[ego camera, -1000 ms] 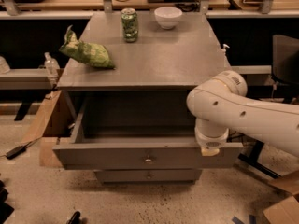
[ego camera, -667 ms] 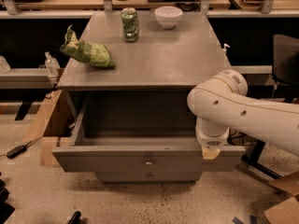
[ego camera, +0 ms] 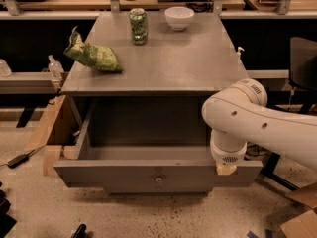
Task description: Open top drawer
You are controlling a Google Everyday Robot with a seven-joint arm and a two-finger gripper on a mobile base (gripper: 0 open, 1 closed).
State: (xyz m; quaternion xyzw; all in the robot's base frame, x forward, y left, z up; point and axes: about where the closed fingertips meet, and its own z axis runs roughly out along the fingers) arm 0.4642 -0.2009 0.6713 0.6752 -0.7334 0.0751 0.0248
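The top drawer [ego camera: 124, 175] is a wide grey drawer standing pulled far out of the grey cabinet, its inside in view. Its flat front carries one small round metal knob [ego camera: 158, 175] at the centre. My white arm reaches in from the right and bends down to the right end of the drawer front. My gripper [ego camera: 226, 168] sits at the drawer's top front edge, right of the knob, mostly hidden under the white wrist. The lower drawer is mostly hidden behind the pulled-out front.
On the cabinet top [ego camera: 163, 68] lie a green chip bag [ego camera: 93, 56], a green can [ego camera: 138, 26] and a white bowl [ego camera: 179, 18]. A wooden crate [ego camera: 49, 133] stands at the left of the cabinet. A black chair [ego camera: 302, 68] is at the right. A cardboard box [ego camera: 299, 224] sits at bottom right.
The drawer front has come further out toward the camera and now covers most of the lower drawer front. My arm and gripper moved with it, toward the camera.
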